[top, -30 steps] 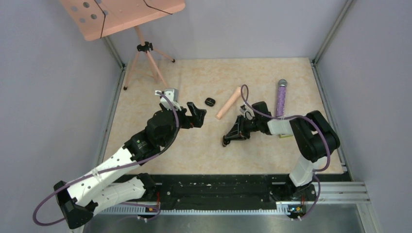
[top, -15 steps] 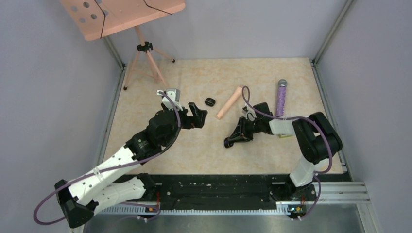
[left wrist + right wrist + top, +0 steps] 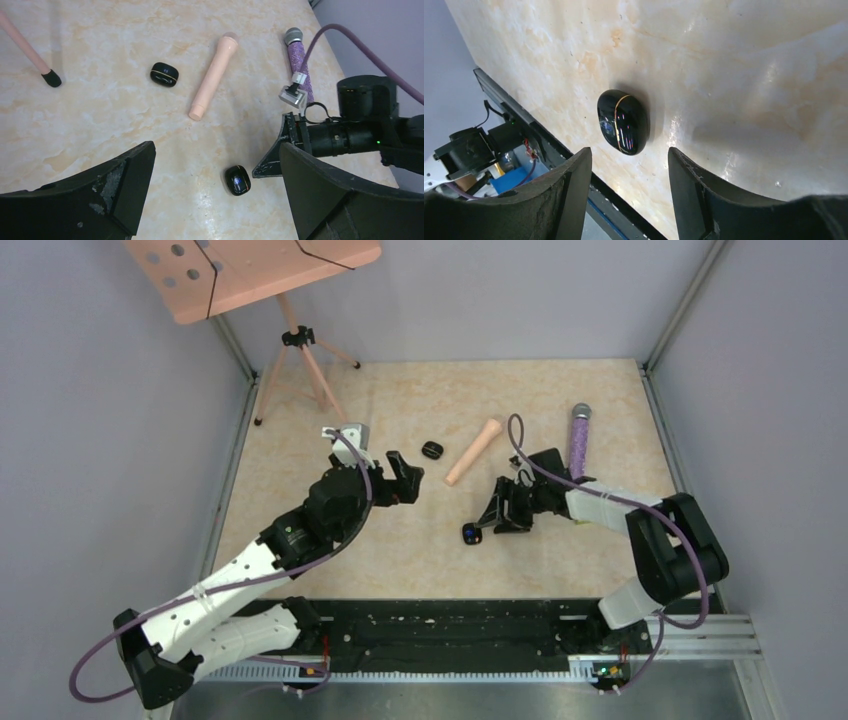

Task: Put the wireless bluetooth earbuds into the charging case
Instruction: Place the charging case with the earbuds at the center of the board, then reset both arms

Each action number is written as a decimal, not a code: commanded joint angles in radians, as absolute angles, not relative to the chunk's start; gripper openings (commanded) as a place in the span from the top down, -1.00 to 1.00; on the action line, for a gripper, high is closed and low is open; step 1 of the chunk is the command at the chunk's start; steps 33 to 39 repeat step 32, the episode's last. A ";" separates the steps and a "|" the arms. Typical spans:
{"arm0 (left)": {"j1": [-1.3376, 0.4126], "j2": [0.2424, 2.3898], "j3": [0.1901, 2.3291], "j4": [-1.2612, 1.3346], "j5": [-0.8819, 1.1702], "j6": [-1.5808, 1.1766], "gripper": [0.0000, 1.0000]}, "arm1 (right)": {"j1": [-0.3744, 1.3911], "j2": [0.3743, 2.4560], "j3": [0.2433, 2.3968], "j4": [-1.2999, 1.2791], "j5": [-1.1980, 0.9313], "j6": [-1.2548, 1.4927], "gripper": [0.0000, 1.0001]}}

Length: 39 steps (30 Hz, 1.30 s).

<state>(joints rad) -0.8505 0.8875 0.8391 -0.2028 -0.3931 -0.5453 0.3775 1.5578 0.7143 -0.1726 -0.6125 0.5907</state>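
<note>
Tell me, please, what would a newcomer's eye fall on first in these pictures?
Two glossy black pebbles stand out on the pale marbled table. The charging case, glinting blue, lies just in front of the right tool, whose fingers stand apart and off it, and a similar black lump sits farther back, beyond the wide-open left tool. Beside that lump a peach microphone lies slanted, with a glittery purple microphone near the table's right edge.
</note>
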 commanded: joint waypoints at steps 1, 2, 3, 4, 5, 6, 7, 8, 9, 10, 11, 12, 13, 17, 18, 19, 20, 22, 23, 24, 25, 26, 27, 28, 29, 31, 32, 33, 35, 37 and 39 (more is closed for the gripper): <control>-0.842 0.878 0.858 -0.260 -0.483 -0.593 -0.98 | 0.375 1.455 0.735 -0.234 -0.511 0.557 -0.14; -0.838 0.885 0.865 -0.291 -0.493 -0.611 -0.98 | 0.376 1.432 0.736 -0.247 -0.485 0.556 -0.16; -0.832 0.891 0.872 -0.315 -0.501 -0.627 -0.98 | 0.378 1.410 0.738 -0.268 -0.464 0.555 -0.18; -0.823 0.900 0.877 -0.340 -0.504 -0.647 -0.98 | 0.381 1.382 0.743 -0.286 -0.434 0.552 -0.22; -0.813 0.907 0.883 -0.358 -0.500 -0.662 -0.98 | 0.383 1.355 0.753 -0.310 -0.403 0.546 -0.24; -0.803 0.915 0.888 -0.373 -0.489 -0.678 -0.98 | 0.385 1.321 0.765 -0.331 -0.367 0.536 -0.27; -0.788 0.924 0.891 -0.383 -0.468 -0.697 -0.98 | 0.386 1.277 0.779 -0.356 -0.329 0.523 -0.32; -0.752 0.941 0.898 -0.399 -0.423 -0.717 -0.98 | 0.386 1.242 0.798 -0.383 -0.279 0.511 -0.39; -0.716 0.963 0.914 -0.423 -0.364 -0.739 -0.98 | 0.386 1.204 0.815 -0.411 -0.221 0.497 -0.43; -0.676 0.988 0.935 -0.452 -0.305 -0.757 -0.98 | 0.387 1.163 0.833 -0.435 -0.162 0.483 -0.47; -0.646 1.017 0.960 -0.491 -0.265 -0.770 -0.98 | 0.387 1.125 0.851 -0.456 -0.104 0.471 -0.49; -0.628 1.040 0.983 -0.525 -0.252 -0.777 -0.98 | 0.387 1.083 0.872 -0.477 -0.044 0.448 -0.50; -0.621 1.055 1.001 -0.548 -0.274 -0.775 -0.98 | 0.387 1.048 0.900 -0.497 0.022 0.435 -0.51; -0.618 1.047 1.036 -0.567 -0.358 -0.713 -0.98 | 0.385 0.928 0.985 -0.601 0.312 0.395 -0.91; -0.618 1.039 1.045 -0.573 -0.378 -0.695 -0.98 | 0.385 0.906 0.998 -0.622 0.364 0.386 -0.93; -0.618 1.029 1.053 -0.581 -0.398 -0.684 -0.98 | 0.386 0.883 1.006 -0.641 0.417 0.377 -0.94; -0.617 1.019 1.063 -0.593 -0.420 -0.676 -0.98 | 0.386 0.861 1.007 -0.654 0.456 0.369 -0.94; -0.617 0.994 1.066 -0.607 -0.454 -0.667 -0.98 | 0.386 0.818 0.998 -0.670 0.503 0.361 -0.94; -0.617 0.978 1.058 -0.609 -0.465 -0.663 -0.98 | 0.386 0.797 0.987 -0.674 0.508 0.364 -0.94; -0.617 0.958 1.047 -0.607 -0.475 -0.661 -0.98 | 0.386 0.778 0.976 -0.676 0.506 0.368 -0.94; -0.617 0.940 1.034 -0.602 -0.483 -0.662 -0.98 | 0.387 0.761 0.965 -0.676 0.496 0.372 -0.94; -0.617 0.919 1.017 -0.591 -0.488 -0.663 -0.98 | 0.387 0.740 0.952 -0.678 0.490 0.380 -0.94; -0.617 0.899 0.999 -0.581 -0.489 -0.665 -0.98 | 0.387 0.732 0.943 -0.683 0.488 0.389 -0.94; -0.617 0.877 0.981 -0.571 -0.490 -0.672 -0.98 | 0.387 0.716 0.932 -0.684 0.485 0.394 -0.94; -0.617 0.856 0.963 -0.562 -0.493 -0.679 -0.98 | 0.387 0.705 0.922 -0.684 0.485 0.397 -0.94; -0.617 0.818 0.934 -0.544 -0.494 -0.691 -0.98 | 0.387 0.686 0.905 -0.685 0.479 0.399 -0.91; -0.617 0.806 0.925 -0.541 -0.496 -0.696 -0.98 | 0.387 0.677 0.902 -0.686 0.476 0.400 -0.92; -0.617 0.806 0.925 -0.541 -0.496 -0.696 -0.98 | 0.387 0.677 0.902 -0.686 0.476 0.400 -0.92; -0.617 0.806 0.925 -0.541 -0.496 -0.696 -0.98 | 0.387 0.677 0.902 -0.686 0.476 0.400 -0.92; -0.617 0.806 0.925 -0.541 -0.496 -0.696 -0.98 | 0.387 0.677 0.902 -0.686 0.476 0.400 -0.92; -0.617 0.806 0.925 -0.541 -0.496 -0.696 -0.98 | 0.387 0.677 0.902 -0.686 0.476 0.400 -0.92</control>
